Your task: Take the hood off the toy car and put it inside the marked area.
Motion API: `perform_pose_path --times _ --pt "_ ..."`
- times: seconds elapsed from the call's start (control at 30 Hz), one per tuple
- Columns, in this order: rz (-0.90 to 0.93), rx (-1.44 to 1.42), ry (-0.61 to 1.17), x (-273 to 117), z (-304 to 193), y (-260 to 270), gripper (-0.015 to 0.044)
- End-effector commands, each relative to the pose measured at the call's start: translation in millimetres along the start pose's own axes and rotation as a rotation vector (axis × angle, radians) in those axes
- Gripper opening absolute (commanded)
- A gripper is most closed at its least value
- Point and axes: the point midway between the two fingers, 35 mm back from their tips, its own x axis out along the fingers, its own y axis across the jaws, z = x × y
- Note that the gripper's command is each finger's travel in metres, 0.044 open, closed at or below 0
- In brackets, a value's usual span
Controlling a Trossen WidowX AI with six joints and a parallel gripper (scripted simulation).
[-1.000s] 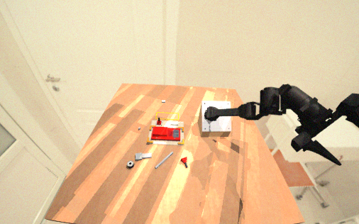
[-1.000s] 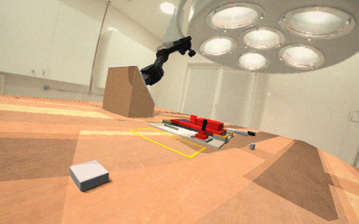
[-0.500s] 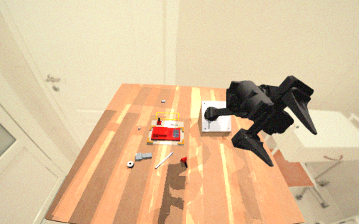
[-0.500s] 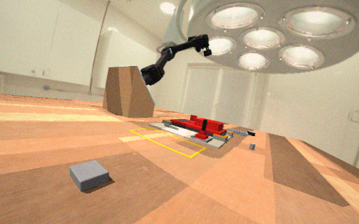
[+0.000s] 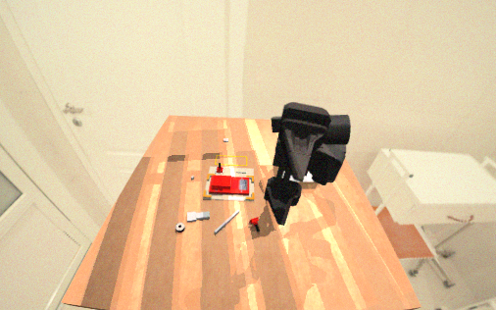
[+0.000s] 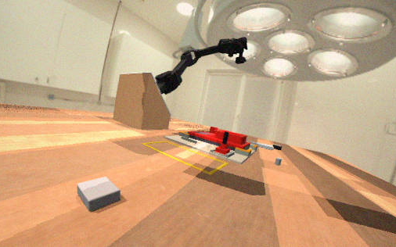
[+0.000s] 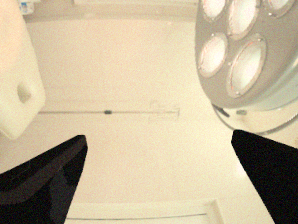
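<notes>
A wooden bench spreads beneath my black arm, which reaches out from a brown stand. My gripper hangs high above the bench, released, fingers wide apart with nothing between them. In the top view, a pale plate lies between the bench's left and right edges, nearer the upper edge, bearing the red toy car; I cannot tell which red part is the hood. The yellow-outlined marked area lies just beside the plate, toward the upper edge. On the plate's lower-edge side are a slim grey rod, a stepped grey piece, a red-and-black piece and, toward the lower-left corner, a small wheel. A grey block sits near the upper edge; a tiny grey piece lies toward the left edge.
</notes>
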Motion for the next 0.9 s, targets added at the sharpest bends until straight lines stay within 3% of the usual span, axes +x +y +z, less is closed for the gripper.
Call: perform_pose_path --times 0.0,0.4,0.87 --pt "0.011 0.136 0.121 -5.4 -54.9 15.4 0.0440" --pt "0.086 0.499 0.521 -55.3 -203.3 86.9 0.0440" --pt "0.159 0.958 1.012 -169.5 -319.2 204.8 0.0440"
